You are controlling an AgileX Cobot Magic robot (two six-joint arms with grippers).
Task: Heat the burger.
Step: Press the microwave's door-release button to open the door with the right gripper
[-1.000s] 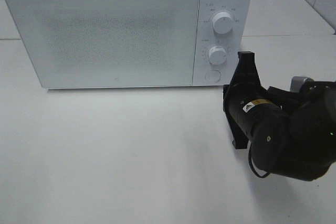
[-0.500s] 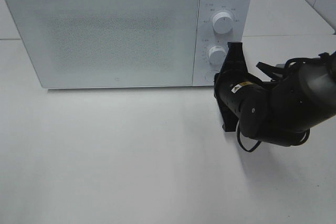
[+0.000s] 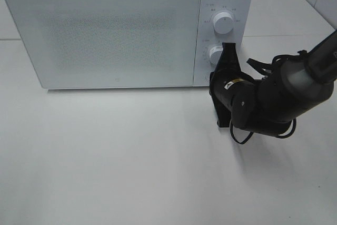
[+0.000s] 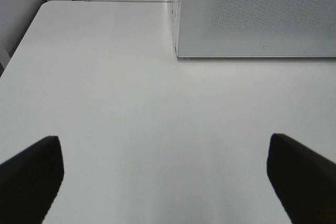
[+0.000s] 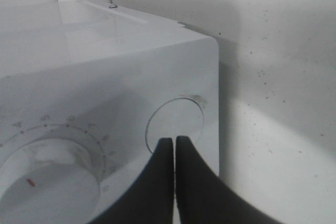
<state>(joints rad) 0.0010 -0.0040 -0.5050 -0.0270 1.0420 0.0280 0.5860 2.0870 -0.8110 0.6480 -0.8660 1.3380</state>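
Note:
The burger is out of view. The white microwave (image 3: 105, 35) stands at the back of the table with its door (image 3: 110, 32) closed. My right gripper (image 3: 215, 77) is shut, and its tips are together just short of the control panel. In the right wrist view the shut right gripper (image 5: 174, 141) is in front of the round button (image 5: 176, 116), beside the lower dial (image 5: 47, 192). In the left wrist view my left gripper (image 4: 164, 150) is open and empty over bare table, near the microwave's left front corner (image 4: 176, 51). It does not show in the exterior view.
Two white dials, the upper dial (image 3: 224, 23) and the lower dial (image 3: 216, 54), sit on the microwave's right panel. The right arm (image 3: 274, 98) reaches in from the right edge. White tabletop (image 3: 116, 156) spreads in front of the microwave, with a tiled wall at the far right.
The right arm has swung left and forward from the table's right side, bringing its shut gripper close to the microwave's control panel at the button. The microwave door stays closed.

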